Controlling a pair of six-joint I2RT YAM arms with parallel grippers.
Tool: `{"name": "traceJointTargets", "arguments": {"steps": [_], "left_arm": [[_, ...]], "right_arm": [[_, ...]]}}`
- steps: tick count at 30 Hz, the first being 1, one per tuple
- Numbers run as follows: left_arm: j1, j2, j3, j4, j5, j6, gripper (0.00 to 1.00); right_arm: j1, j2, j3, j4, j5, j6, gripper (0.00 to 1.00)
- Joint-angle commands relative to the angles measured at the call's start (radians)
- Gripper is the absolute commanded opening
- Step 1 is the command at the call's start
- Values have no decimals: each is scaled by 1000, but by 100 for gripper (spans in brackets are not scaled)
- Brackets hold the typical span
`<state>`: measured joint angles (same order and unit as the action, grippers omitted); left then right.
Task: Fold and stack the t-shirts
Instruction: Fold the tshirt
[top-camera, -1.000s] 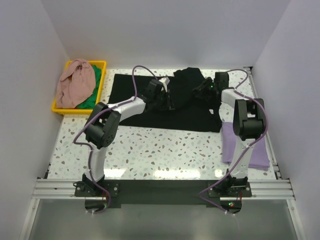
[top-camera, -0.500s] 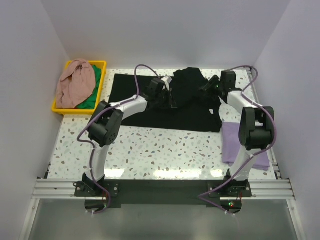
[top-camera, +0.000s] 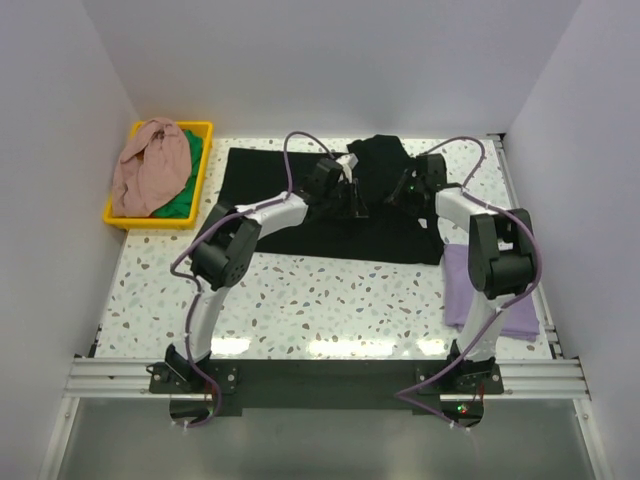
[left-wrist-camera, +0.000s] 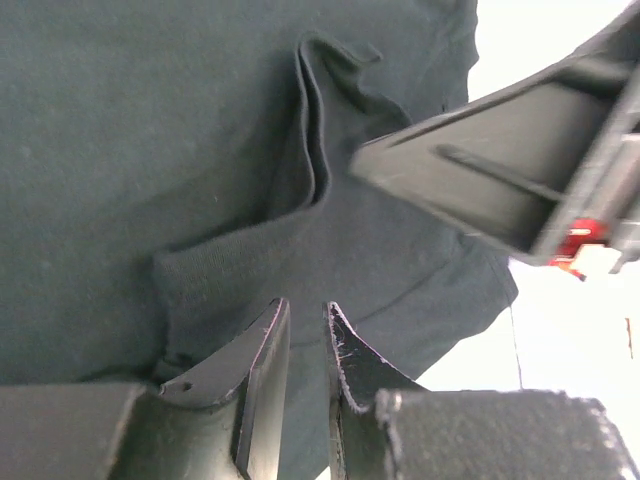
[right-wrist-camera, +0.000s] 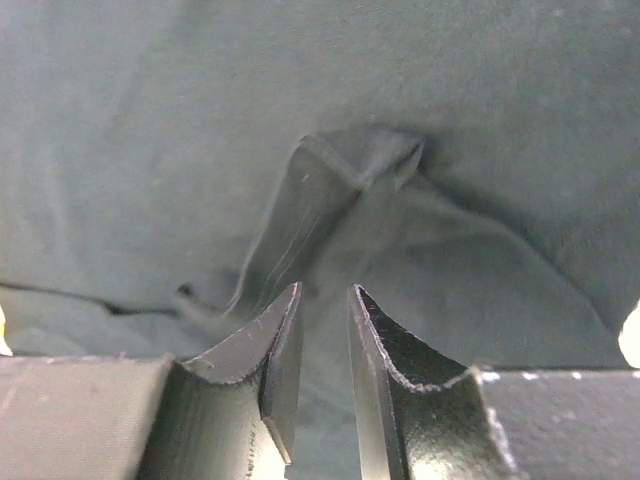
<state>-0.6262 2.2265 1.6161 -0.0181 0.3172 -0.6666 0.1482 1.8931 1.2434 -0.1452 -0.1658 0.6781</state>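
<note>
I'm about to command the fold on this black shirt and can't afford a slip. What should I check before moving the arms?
1. Left gripper shut on the black t-shirt: not ok, it is part open and empty above the cloth.
2. Right gripper shut on it: not ok, also part open and empty.
3. Number of layers pinched: not ok, none yet.
4. Clearance between the grippers: not ok, they are close together.
5. Shirt lying flat: not ok, bunched at its far edge.

black t-shirt, lilac t-shirt, pink cloth, green cloth, yellow bin, white speckled table
</note>
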Motion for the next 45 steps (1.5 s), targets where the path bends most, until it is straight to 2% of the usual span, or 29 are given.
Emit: {"name": "traceJointTargets", "arguments": {"steps": [1,7,14,19,25,33,35,37,41,44,45], "left_arm": [[3,19,80,20,-53,10,25],[17,82,162,-97,-162,38,24],[42,125,180,-132,-194,42,24],[54,136,185,-131,-181,41,25],[85,96,202,-105,-139,42,30],[137,30,205,-85,-73,42,37],[154,-33,153,-88,-89,41,38],[174,-133,89,-121,-174,19,40],[279,-353,-248,-82,-259,-77,43],[338,-496,-405,-98,-314,-100,45],[350,-525,-432,-117,-382,-109,44]], "right_arm": [[4,64,91,-37,25,-40,28],[-6,149,201,-86,54,-66,27],[-45,196,283,-120,63,-71,32],[-52,227,327,-155,83,-98,33],[-61,238,341,-171,106,-115,34],[-65,107,314,-186,163,-146,40],[-64,52,283,-189,180,-153,40],[-62,-7,252,-192,169,-150,41],[-30,-115,93,-163,167,-130,41],[20,-179,-11,-131,179,-115,42],[34,-192,-34,-123,187,-111,42]]}}
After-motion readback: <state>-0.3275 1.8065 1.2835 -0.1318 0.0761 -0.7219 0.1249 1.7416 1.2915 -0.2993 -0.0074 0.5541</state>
